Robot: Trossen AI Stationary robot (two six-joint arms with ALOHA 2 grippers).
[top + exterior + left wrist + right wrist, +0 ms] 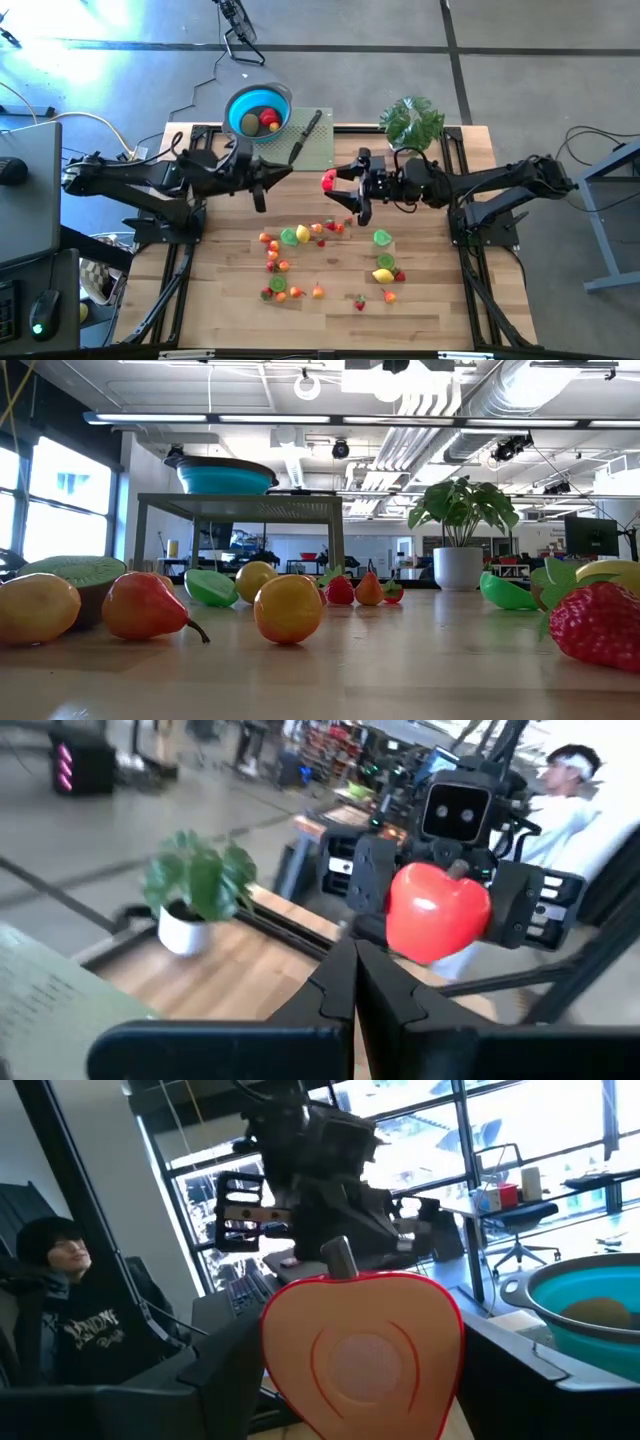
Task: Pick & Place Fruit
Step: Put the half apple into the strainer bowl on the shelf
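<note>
My right gripper point(336, 184) holds a red toy apple half point(328, 181) above the table's middle. The apple also shows in the left wrist view point(437, 910) and fills the right wrist view point(365, 1350), cut face toward the camera. My left gripper point(288, 170) is shut and empty, and points at the apple from the table's left; its fingertips meet in its wrist view point(355, 955). A blue bowl point(240, 104) holding fruit stands at the far edge. Several small fruit pieces point(300, 236) lie on the table nearer the front. No gripper shows in the low view. My right gripper pinches the apple half between its two fingers point(215, 1380), one on each curved side point(280, 1330). The fingers lie level and come from the table's right. The apple is lifted clear of the table, upright, with its stem up.
A green raised stand point(325, 150) at the far edge carries a black-handled knife point(305, 135). A potted plant point(412, 122) stands at the far right. Loose fruit point(288, 608) lies across the table's middle and near part. A person point(60, 1310) sits beyond the table.
</note>
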